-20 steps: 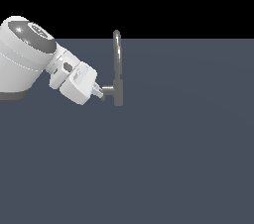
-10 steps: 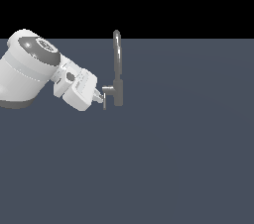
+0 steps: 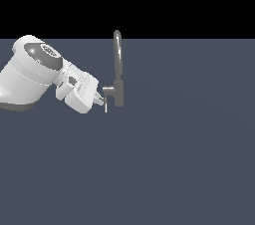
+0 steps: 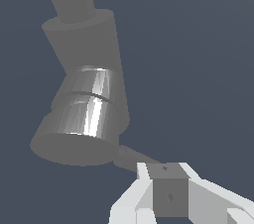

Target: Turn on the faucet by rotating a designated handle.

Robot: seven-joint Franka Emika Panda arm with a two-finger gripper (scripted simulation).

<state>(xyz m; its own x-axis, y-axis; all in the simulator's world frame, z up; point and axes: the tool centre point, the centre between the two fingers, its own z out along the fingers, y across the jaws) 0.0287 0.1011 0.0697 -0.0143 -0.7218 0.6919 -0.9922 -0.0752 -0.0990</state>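
Exterior view: the faucet (image 3: 118, 72) stands upright on the grey floor (image 3: 174, 159), its handle (image 3: 107, 89) jutting toward the exterior view's left. The gripper (image 3: 102, 100) noses right against that handle. Wrist view: faucet body (image 4: 87, 99) takes up the left half of the frame, the lever's thin tip (image 4: 130, 157) meeting the fingers (image 4: 166, 188); their grasp cannot be told.

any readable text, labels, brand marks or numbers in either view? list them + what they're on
None readable in either view.
Faucet: plain grey metal, no markings; the wrist view shows only bright reflections on its body.
Handle: bare grey, nothing printed.
Gripper: plain white with a grey block, no lettering.
Robot arm: a dark oval patch on the big white joint, no legible characters in it.
Floor and background: blank.
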